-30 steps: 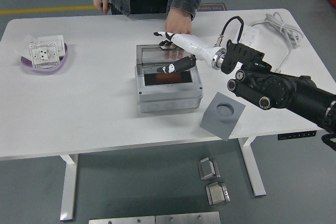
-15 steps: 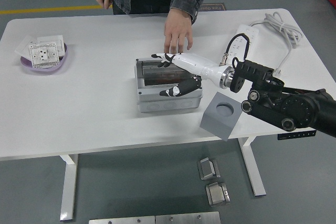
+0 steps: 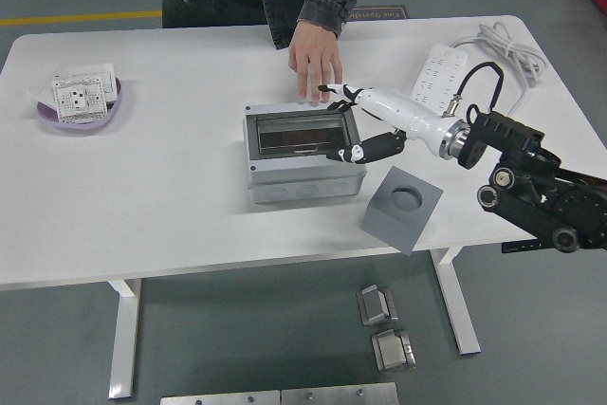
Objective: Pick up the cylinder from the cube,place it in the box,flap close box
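The grey box sits mid-table with its dark transparent flap lying down flat over the top. Something reddish shows faintly through the flap; I cannot make out the cylinder itself. The grey cube stands right of the box at the table's front edge, its round socket empty. My right hand, white with black fingertips, hovers at the box's right rim, fingers spread and holding nothing. A person's hand rests on the table just behind the box.
A purple dish with white socket plates sits far left. A white power strip and its cable lie at the back right. The person stands at the far edge.
The flap went from raised to flat on the box. My right hand slid off the lid to the box's right side as the arm drew back to the right.
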Controlling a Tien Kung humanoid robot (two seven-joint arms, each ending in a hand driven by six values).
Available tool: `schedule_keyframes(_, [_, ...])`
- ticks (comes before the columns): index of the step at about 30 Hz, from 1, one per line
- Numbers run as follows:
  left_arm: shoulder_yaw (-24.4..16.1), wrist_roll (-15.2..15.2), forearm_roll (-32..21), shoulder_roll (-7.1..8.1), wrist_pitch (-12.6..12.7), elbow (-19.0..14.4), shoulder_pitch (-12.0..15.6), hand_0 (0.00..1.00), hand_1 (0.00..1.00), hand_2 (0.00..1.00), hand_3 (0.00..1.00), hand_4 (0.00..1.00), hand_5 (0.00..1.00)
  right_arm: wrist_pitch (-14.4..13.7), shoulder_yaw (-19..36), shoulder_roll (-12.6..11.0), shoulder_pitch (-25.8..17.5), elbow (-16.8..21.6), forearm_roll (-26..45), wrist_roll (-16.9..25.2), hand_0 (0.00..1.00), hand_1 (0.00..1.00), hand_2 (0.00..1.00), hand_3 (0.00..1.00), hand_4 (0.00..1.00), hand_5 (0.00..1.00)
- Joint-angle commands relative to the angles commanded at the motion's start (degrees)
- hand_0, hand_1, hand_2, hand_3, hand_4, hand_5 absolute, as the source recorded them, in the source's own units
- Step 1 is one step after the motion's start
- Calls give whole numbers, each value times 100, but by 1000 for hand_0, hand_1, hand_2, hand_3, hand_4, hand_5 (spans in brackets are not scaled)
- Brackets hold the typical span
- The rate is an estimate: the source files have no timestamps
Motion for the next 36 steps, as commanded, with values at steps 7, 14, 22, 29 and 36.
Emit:
schedule_keyframes(7, [-167, 45, 156, -54, -1, 11, 114, 660, 637, 536, 575, 520, 202, 252, 1520, -308, -1247, 840, 588, 145, 902, 742, 795, 993, 888, 514])
schedule_keyframes(14, [-82, 15, 90, -94, -3, 10, 132, 660, 638, 535, 575, 522, 205, 1207, 3044, 101, -2491, 554, 2098, 487, 871, 735, 788, 961, 883, 565])
schedule_keyframes(22, [-13, -17, 2, -104, 2, 16, 142, 660, 639, 536, 575, 525, 207, 2248, 4356, 210, -3258, 214, 3861, 621, 818, 746, 792, 854, 887, 608])
schedule_keyframes(29, [65, -41, -116, -129, 7, 13, 140, 660, 639, 536, 576, 527, 208, 2518, 4660, 295, -3335, 49, 5442, 673, 886, 837, 894, 911, 904, 706])
schedule_keyframes(36, [79, -47, -158, -149, 15, 14, 148, 660, 640, 537, 576, 529, 208, 2598, 4583, 343, -3359, -37, 6959, 743, 882, 834, 893, 913, 882, 722])
